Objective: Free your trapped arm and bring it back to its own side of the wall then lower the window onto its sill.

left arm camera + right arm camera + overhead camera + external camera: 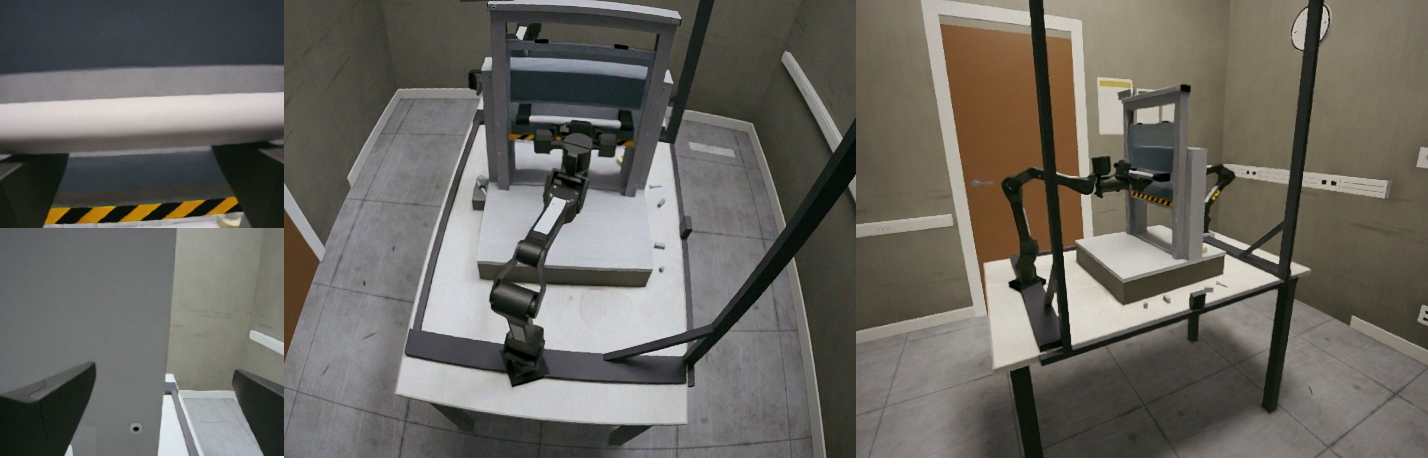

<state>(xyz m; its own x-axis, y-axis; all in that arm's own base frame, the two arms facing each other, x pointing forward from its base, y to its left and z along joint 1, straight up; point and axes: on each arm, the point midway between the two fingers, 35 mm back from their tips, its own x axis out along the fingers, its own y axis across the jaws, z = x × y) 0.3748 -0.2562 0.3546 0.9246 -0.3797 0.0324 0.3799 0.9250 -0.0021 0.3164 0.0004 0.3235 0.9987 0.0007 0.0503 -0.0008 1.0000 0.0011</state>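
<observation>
The window sash (578, 81), a blue-grey panel in a grey frame (582, 20), sits raised above its sill (564, 176). Its yellow-black striped lower edge (140, 212) is well off the sill. A white handle bar (575, 120) runs across the sash front. My left gripper (577, 139) is open, one finger on each side just below this bar (142, 122), with nothing between the fingers. My right arm (1218, 182) stands behind the wall. In the right wrist view my right gripper (164, 373) is open and empty, close beside a grey post (85, 328).
The frame stands on a raised white platform (566, 235). Small loose bits (660, 202) and a dark block (685, 226) lie at the table's right; a grey block (480, 192) lies at the left. Dark cell posts (1048, 175) rise from the table edges.
</observation>
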